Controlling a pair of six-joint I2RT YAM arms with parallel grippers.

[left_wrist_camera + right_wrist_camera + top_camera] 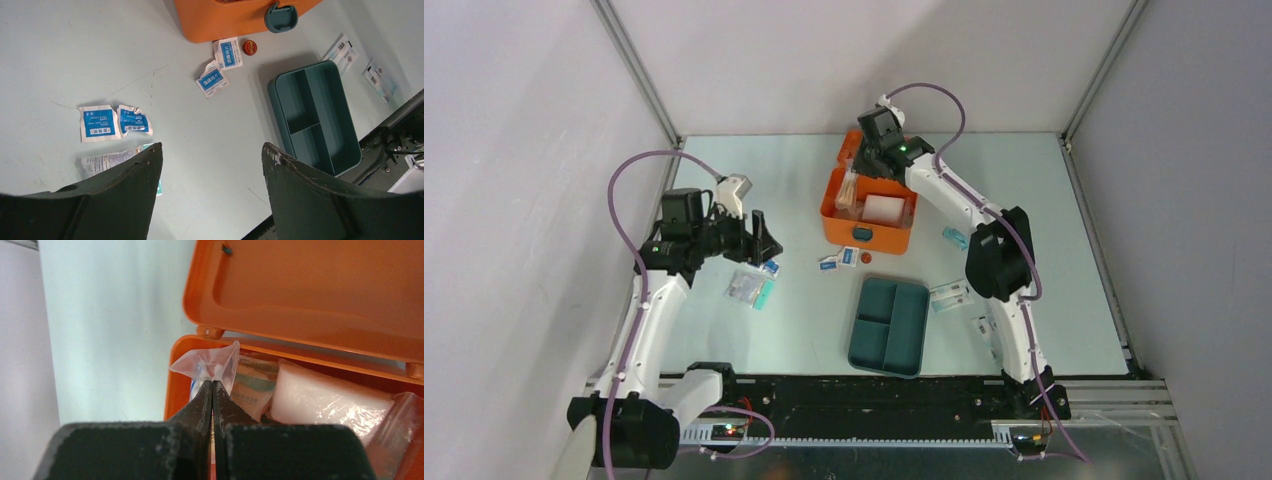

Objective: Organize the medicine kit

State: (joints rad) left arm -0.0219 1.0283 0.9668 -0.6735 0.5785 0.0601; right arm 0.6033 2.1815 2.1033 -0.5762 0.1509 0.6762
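Note:
The orange medicine kit [869, 225] stands open at the back middle of the table, its lid [320, 290] tilted up. Inside lie a white wrapped pad [325, 400], a tan packet [252, 390] and a clear bag at the right. My right gripper [213, 382] is over the kit's left back corner, shut on the edge of a clear plastic packet [210, 362]. Out on the left, my left gripper [212, 148] hangs open and holds nothing, above bare table. Two blue-white packets [112, 121] lie just beyond its left finger [135, 175], and a printed sachet is half hidden under that finger.
A dark teal compartment tray [890, 325] lies in front of the kit. Two more blue-white packets [220, 67] and a small red cap [249, 47] lie by the kit's front wall. Flat clear packets [949, 295] rest right of the tray. The table's front rail [864, 395] is near.

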